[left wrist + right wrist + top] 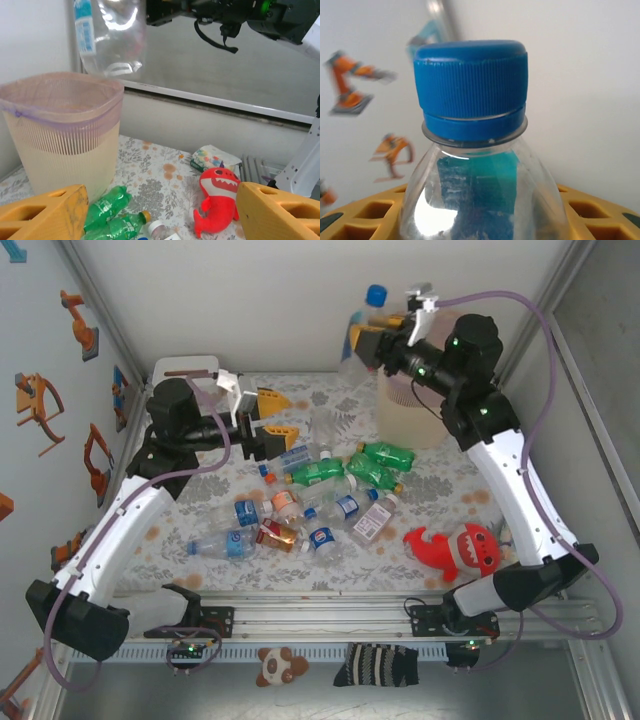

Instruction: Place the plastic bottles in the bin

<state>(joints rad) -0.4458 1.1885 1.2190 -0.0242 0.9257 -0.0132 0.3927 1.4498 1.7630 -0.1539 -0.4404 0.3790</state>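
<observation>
Blue-capped clear bottle (470, 165) sits right at the wrist camera, clamped between the yellow fingers (365, 210) of the right hand (365, 338). Its lower body is cut off and the label is blurred. Right arm stretched up and back, elbow high, wrist turned left, holding the bottle tilted in the air just above the left rim of the bin (410, 415). The arm covers part of the bin's rim. Left arm bent, wrist level and pointing right toward the bin, left hand (273, 415) spread wide with nothing between the fingers. Loose bottles (320, 505) lie scattered mid-desk (190, 510), green ones nearest the bin. Red shark toy (455, 545) lies to the right of them. Bottle labels unreadable.
</observation>
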